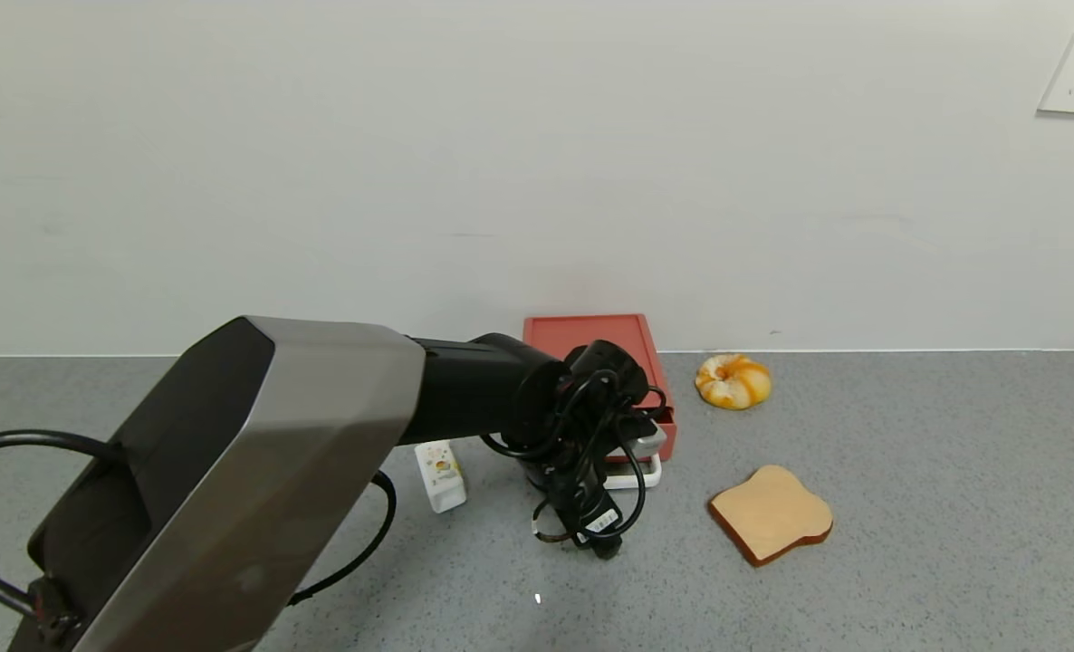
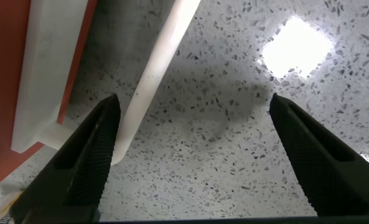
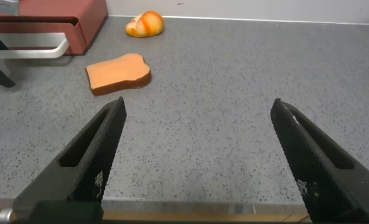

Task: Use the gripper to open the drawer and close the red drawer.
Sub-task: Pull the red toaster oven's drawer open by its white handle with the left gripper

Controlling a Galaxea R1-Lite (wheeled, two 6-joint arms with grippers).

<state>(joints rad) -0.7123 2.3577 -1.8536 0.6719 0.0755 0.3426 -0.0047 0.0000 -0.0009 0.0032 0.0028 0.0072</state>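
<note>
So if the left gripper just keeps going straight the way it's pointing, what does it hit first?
Most likely the speckled countertop: the left gripper points down at it, fingers open, with the drawer's white handle just off to one side.

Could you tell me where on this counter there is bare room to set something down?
The grey speckled counter is bare right of the tan toast slice and orange bun; the open right gripper is held back at the counter's front edge. It is crowded around the terracotta-red plastic drawer, where the open left gripper flanks the white loop handle, beside a small white box.
</note>
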